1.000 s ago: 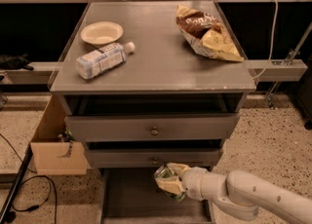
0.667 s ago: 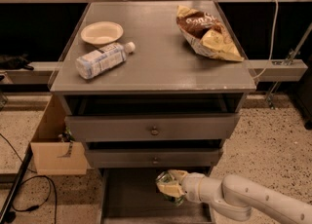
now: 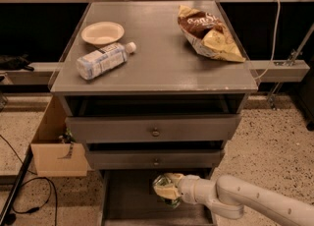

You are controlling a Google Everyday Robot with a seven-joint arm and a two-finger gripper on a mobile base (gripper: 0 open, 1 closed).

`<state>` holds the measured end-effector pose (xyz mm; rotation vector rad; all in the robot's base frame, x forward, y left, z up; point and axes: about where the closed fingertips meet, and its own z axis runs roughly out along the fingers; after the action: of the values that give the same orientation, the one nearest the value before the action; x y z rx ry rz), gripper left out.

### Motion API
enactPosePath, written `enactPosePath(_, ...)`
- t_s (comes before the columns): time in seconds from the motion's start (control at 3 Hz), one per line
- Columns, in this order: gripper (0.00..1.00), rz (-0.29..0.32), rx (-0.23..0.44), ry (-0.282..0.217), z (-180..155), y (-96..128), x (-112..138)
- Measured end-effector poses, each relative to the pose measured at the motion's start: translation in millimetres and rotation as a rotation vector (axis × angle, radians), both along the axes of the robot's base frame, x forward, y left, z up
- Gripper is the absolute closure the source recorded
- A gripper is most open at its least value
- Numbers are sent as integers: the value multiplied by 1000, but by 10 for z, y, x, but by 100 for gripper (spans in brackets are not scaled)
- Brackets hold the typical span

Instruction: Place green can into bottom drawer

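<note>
1. Cardboard box (image 3: 51, 146): open, on the floor against the cabinet's left side. Unchanged.
2. Bowl (image 3: 102, 33): pale, shallow, upright on the cabinet top (image 3: 157, 72), rear left. Unchanged.
3. Bottle (image 3: 103, 60): clear plastic with a white label, lying on its side just in front of the bowl, cap pointing to the rear right. Unchanged.
4. Bottom drawer (image 3: 125, 205): pulled out towards the camera, dark floor exposed. Same extension as a second ago.
5. Top drawer (image 3: 196, 127) and middle drawer (image 3: 196, 158): grey fronts with round knobs, each standing slightly out. Unchanged.
6. Green can (image 3: 163, 189): held over the bottom drawer, just below and in front of the middle drawer's front, near the drawer's middle. Whether it touches the drawer floor cannot be told. It sits slightly lower and further left than a second ago.
7. Gripper (image 3: 167, 191): clamped on the green can, pale fingers on either side of it. It has dropped a little with the can.
8. Chip bag (image 3: 208, 36): brown and yellow, crumpled, on the cabinet top, rear right. Unchanged.
9. Arm (image 3: 255, 203): pale, entering from the lower right and reaching left to the gripper, set lower than before.
</note>
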<state>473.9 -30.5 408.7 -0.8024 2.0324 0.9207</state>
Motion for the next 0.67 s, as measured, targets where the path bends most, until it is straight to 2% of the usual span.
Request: enactPosePath(0.67,100,30,28,-18,-515,44,172)
